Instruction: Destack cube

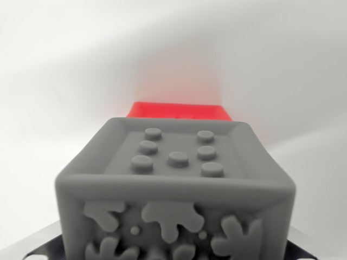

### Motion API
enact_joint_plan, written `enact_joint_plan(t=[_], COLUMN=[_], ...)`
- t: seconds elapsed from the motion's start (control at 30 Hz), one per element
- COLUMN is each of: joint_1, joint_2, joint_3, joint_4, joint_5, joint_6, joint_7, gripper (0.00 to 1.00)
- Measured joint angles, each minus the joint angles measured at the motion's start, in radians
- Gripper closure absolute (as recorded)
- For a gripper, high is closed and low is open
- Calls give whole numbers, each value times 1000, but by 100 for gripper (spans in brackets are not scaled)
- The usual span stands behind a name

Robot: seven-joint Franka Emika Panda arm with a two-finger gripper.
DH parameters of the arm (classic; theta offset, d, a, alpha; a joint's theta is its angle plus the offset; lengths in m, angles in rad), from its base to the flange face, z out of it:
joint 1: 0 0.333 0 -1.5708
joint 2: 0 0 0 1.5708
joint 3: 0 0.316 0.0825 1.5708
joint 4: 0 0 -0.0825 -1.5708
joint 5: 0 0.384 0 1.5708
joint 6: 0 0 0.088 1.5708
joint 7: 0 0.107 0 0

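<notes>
A grey cube [176,189] filled the lower part of the wrist view, very close to the camera. Its top face carried seven round studs inside a raised rim, and its near face showed splat-shaped relief. Dark, blurred edges showed at the bottom corners beside the grey cube; whether the tool was apart or clamped could not be told. Just behind the grey cube, a red cube [179,111] peeked out. Beyond lay the white worktop [65,65].
</notes>
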State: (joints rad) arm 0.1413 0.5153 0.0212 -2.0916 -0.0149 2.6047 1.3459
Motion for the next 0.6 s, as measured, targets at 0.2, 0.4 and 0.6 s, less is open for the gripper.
enact_joint_plan(t=[0.2, 0.4, 0.6], joint_1=[0, 0, 0], joint_2=[-15, -32, -52], joint_3=[0, 0, 0], joint_4=[-2, -4, -6], joint_5=[0, 0, 0], joint_6=[-11, -26, -46], joint_7=[0, 0, 0], gripper=[100, 100, 100])
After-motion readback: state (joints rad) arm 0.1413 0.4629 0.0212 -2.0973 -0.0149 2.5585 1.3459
